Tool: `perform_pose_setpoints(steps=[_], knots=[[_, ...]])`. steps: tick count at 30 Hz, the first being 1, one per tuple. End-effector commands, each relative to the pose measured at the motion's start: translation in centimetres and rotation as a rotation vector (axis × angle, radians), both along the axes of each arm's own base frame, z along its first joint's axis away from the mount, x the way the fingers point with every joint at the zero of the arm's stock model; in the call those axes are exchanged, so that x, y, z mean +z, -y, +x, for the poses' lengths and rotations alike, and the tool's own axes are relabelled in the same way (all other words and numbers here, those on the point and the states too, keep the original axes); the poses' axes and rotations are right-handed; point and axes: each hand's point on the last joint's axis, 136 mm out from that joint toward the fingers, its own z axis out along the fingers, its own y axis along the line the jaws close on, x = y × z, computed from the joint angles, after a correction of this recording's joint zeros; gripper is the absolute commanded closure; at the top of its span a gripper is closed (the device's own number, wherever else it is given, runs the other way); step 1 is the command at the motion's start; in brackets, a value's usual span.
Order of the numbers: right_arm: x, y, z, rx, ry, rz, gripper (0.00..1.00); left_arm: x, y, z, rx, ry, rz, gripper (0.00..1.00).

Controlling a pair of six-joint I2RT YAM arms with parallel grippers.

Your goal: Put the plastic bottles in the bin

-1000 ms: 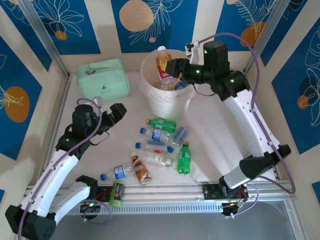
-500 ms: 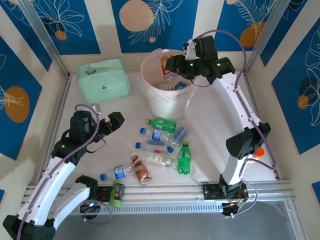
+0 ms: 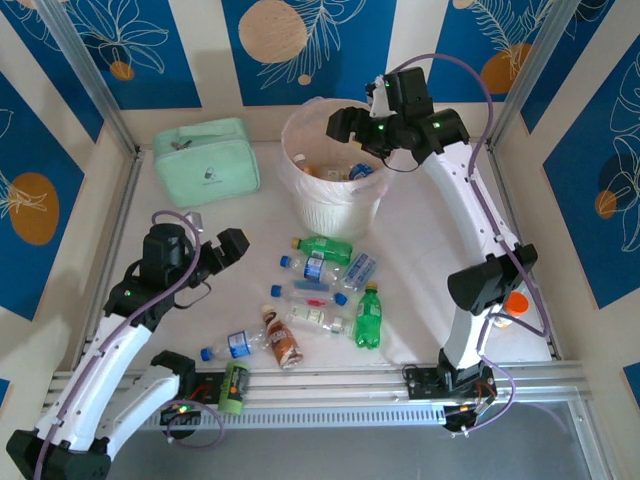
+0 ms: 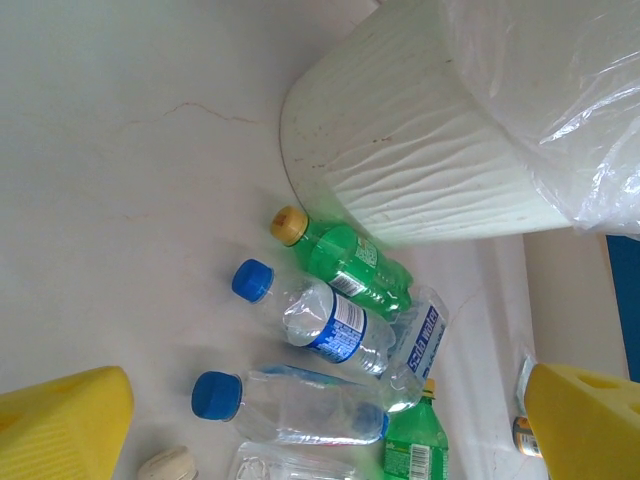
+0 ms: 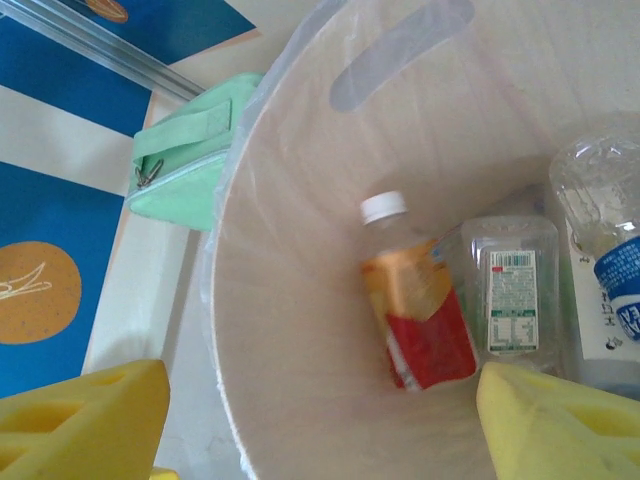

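My right gripper (image 3: 340, 122) hangs open over the bin (image 3: 335, 205), a white ribbed wastebasket with a bag liner. In the right wrist view the right gripper (image 5: 320, 430) holds nothing. Below it an orange-and-red labelled bottle (image 5: 415, 300) with a white cap lies in the bin (image 5: 290, 260), beside a clear bottle (image 5: 510, 290) and a blue-labelled one (image 5: 610, 250). Several bottles lie on the table: a green one (image 3: 325, 247), a blue-labelled clear one (image 3: 313, 265), another green one (image 3: 368, 318), a brown one (image 3: 283, 338). My left gripper (image 3: 225, 245) is open left of them, its yellow fingers (image 4: 60, 425) apart.
A mint-green zip pouch (image 3: 205, 157) lies left of the bin. One green-labelled bottle (image 3: 234, 385) rests against the front rail. The left wrist view has the bin wall (image 4: 420, 160) just beyond the green bottle (image 4: 350, 260) and the blue-capped bottles (image 4: 320, 320).
The right gripper has opened over the bin and the orange-and-red bottle it held has dropped inside. The right arm's elbow has risen. The left arm has shifted slightly.
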Motion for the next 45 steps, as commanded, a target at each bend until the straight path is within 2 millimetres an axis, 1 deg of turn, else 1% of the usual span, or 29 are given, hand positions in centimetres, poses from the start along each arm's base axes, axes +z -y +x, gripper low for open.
perform_pose_setpoints(steps=[1, 4, 8, 11, 14, 16, 19, 21, 23, 24, 27, 30, 36, 39, 42, 45], knots=[[3.4, 0.7, -3.5, 0.002, 0.091, -0.039, 0.19, -0.9, -0.6, -0.1, 0.018, -0.019, 0.034, 0.01], [3.1, 1.0, -6.6, -0.005, 0.117, -0.110, 0.20, -0.9, -0.7, -0.1, 0.023, -0.019, 0.037, 0.00], [0.3, 1.5, -11.4, -0.006, 0.097, -0.193, 0.21, -0.6, -0.7, 0.2, 0.020, -0.011, 0.045, 0.00], [-3.8, 2.8, -14.9, -0.031, 0.021, -0.262, 0.23, -0.2, -0.5, 0.7, 0.016, -0.001, 0.048, 0.00], [-8.2, 4.4, -18.2, -0.059, -0.081, -0.314, 0.23, 0.3, -0.3, 1.2, 0.016, 0.009, 0.040, 0.01], [-11.5, 5.2, -20.5, -0.068, -0.165, -0.346, 0.22, 0.5, -0.1, 1.5, 0.014, 0.013, 0.032, 0.01], [-16.1, 5.8, -23.1, -0.072, -0.287, -0.384, 0.19, 0.6, 0.1, 1.7, 0.013, 0.014, 0.022, 0.01], [-18.9, 6.0, -24.3, -0.087, -0.371, -0.397, 0.17, 0.6, 0.1, 1.8, 0.016, 0.013, 0.018, 0.01], [-21.0, 5.8, -24.8, -0.091, -0.427, -0.396, 0.17, 0.4, 0.2, 1.9, 0.018, 0.010, 0.011, 0.01], [-22.2, 6.0, -25.0, -0.108, -0.457, -0.407, 0.17, 0.5, 0.3, 2.0, 0.018, 0.009, 0.004, 0.01], [-24.7, 6.6, -25.0, -0.134, -0.528, -0.425, 0.15, 0.4, 0.5, 2.1, 0.016, 0.004, -0.012, 0.01], [-27.0, 6.6, -25.2, -0.121, -0.612, -0.426, 0.15, 0.3, 0.5, 2.1, 0.013, 0.004, -0.008, 0.01], [-29.2, 6.3, -25.6, -0.088, -0.692, -0.454, 0.15, 0.1, 0.6, 2.4, 0.014, 0.000, -0.010, 0.01], [-30.2, 6.2, -25.6, -0.092, -0.731, -0.463, 0.18, 0.0, 0.8, 2.6, 0.012, -0.002, -0.022, 0.02], [-31.1, 6.3, -25.6, -0.101, -0.771, -0.471, 0.23, 0.0, 0.9, 2.6, 0.010, -0.002, -0.025, 0.01], [-31.7, 6.5, -25.6, -0.111, -0.803, -0.481, 0.25, 0.0, 0.8, 2.5, 0.010, -0.001, -0.019, 0.01]])
